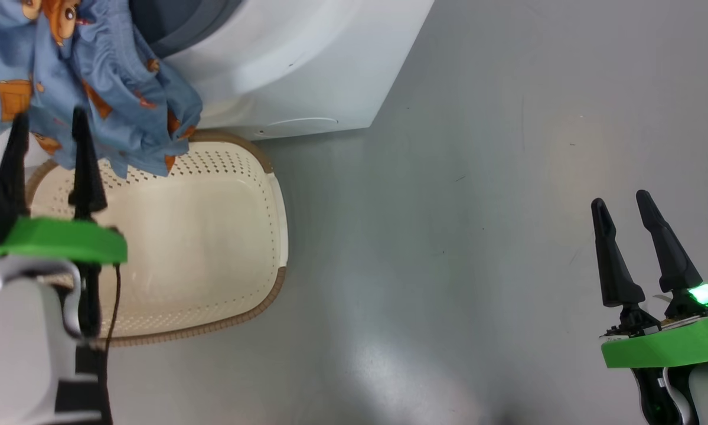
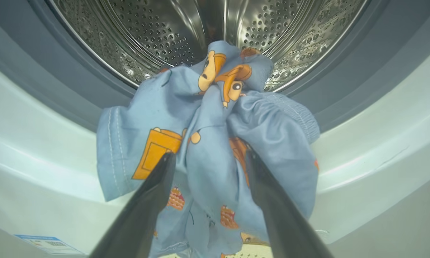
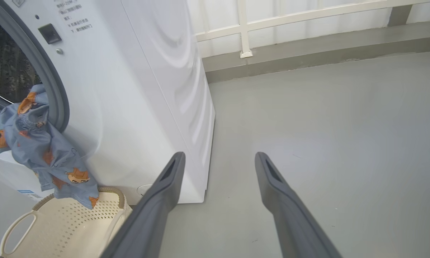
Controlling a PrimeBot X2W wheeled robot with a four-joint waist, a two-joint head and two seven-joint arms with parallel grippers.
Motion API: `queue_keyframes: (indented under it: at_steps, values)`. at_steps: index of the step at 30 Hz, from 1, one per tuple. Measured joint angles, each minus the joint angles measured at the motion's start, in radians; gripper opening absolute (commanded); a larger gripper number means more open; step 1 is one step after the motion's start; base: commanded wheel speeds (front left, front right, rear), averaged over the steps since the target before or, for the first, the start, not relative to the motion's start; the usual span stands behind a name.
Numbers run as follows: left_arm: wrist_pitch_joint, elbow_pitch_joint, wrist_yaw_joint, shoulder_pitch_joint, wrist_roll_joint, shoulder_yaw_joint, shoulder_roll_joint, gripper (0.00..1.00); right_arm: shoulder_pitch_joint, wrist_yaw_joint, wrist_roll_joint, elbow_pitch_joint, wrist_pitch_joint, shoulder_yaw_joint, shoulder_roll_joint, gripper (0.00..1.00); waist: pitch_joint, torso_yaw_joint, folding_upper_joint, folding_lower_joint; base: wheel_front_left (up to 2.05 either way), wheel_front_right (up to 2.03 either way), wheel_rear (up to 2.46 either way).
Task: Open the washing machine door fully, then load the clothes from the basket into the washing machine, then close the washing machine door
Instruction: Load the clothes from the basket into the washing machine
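Blue clothes [image 2: 207, 143] between open jaws of left hand [image 2: 209, 157].

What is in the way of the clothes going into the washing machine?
Nothing visible. The clothes, between the open jaws of the left gripper, hang at the open mouth of the washer, draped over the grey gasket. The steel drum behind them looks empty, with no door across the opening. The tail still dangles over the basket.
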Motion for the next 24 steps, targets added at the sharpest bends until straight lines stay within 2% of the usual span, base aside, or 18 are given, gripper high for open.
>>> queue_keyframes:
  at_steps: [10,17,24]
  values:
    - [0.000,-0.165,-0.007,0.240,-0.012,-0.020,-0.009,1.00,0.018,0.000,-0.001,0.000,0.000,-0.007,-0.012,1.00,-0.016,0.009,0.0000,-0.0001,0.00,0.00,0.00]
    - [0.000,-0.238,0.045,0.343,-0.071,-0.071,-0.009,1.00,0.020,0.000,-0.002,0.001,0.000,-0.013,-0.020,1.00,-0.029,0.018,0.0000,-0.0001,0.00,0.00,0.00]
    - [0.000,-0.249,0.058,0.356,-0.084,-0.089,-0.008,1.00,0.020,0.000,-0.002,0.001,0.000,-0.011,-0.024,1.00,-0.036,0.018,0.0000,-0.0001,0.00,0.00,0.00]
